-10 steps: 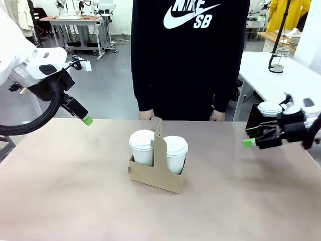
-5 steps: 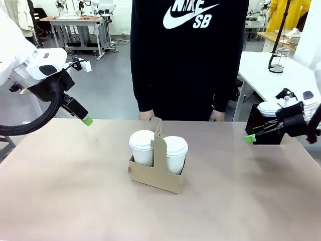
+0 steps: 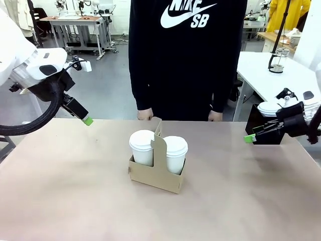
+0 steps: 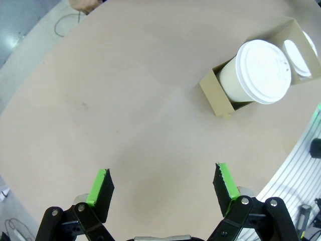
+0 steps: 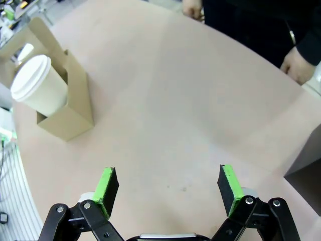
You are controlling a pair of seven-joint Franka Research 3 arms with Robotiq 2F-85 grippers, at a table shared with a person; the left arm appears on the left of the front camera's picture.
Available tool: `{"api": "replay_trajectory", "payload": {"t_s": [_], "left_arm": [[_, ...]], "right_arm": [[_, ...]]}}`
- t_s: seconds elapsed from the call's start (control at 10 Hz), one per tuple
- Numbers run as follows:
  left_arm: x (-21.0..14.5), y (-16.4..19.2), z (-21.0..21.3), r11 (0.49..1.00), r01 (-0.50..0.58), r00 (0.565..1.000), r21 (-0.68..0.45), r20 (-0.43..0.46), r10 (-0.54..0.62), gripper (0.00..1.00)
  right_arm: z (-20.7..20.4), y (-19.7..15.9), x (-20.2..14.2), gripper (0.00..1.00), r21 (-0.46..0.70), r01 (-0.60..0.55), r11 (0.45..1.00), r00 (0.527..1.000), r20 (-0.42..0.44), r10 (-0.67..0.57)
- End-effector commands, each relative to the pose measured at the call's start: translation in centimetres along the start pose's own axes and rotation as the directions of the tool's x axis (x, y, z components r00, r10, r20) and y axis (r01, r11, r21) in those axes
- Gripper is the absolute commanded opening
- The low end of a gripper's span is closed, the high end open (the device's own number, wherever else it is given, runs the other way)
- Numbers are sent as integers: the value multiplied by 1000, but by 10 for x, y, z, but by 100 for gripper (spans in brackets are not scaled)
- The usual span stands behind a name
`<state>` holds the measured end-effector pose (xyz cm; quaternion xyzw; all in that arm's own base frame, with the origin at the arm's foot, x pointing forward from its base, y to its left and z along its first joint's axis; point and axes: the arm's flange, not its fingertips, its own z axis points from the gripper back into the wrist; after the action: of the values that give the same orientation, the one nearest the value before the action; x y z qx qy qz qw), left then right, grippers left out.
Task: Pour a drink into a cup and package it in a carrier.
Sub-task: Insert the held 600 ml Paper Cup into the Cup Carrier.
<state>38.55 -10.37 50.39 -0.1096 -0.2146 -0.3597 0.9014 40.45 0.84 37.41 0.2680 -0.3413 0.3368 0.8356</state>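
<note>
The brown cardboard carrier (image 3: 156, 173) stands mid-table with its handle upright. Two white lidded cups (image 3: 142, 146) (image 3: 175, 153) sit in its holes. The drink is hidden under the lids. My left gripper (image 3: 86, 119) hangs open above the table's far left, well clear of the carrier. In the left wrist view the gripper (image 4: 163, 183) is open over bare table, with a cup (image 4: 263, 71) and the carrier (image 4: 218, 93) at the upper right. At the right edge, my right gripper (image 3: 248, 139) is open and empty. Its wrist view shows the gripper (image 5: 168, 186) open, and a cup (image 5: 35, 83) in the carrier (image 5: 65, 118) at the left.
A person in a black top stands at the far edge with both hands (image 3: 145, 115) (image 3: 215, 116) at the table. A black box (image 3: 261, 125) topped with white lids (image 3: 270, 108) sits behind my right gripper. A glass jug (image 3: 277, 60) stands on the white side table.
My right gripper has risen a little and drawn back toward the right edge. The left arm, carrier and cups have not moved.
</note>
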Motion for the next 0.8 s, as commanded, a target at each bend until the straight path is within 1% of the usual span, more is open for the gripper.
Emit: {"api": "replay_trajectory", "payload": {"t_s": [0.0,0.7], "left_arm": [[0,-1,2,1000,-11,1000,6,-9,11,100],[0,-1,2,1000,-11,1000,6,-9,11,100]], "right_arm": [[0,0,0,100,-11,-5,1000,1000,-7,4],[0,0,0,100,-11,-5,1000,1000,-7,4]]}}
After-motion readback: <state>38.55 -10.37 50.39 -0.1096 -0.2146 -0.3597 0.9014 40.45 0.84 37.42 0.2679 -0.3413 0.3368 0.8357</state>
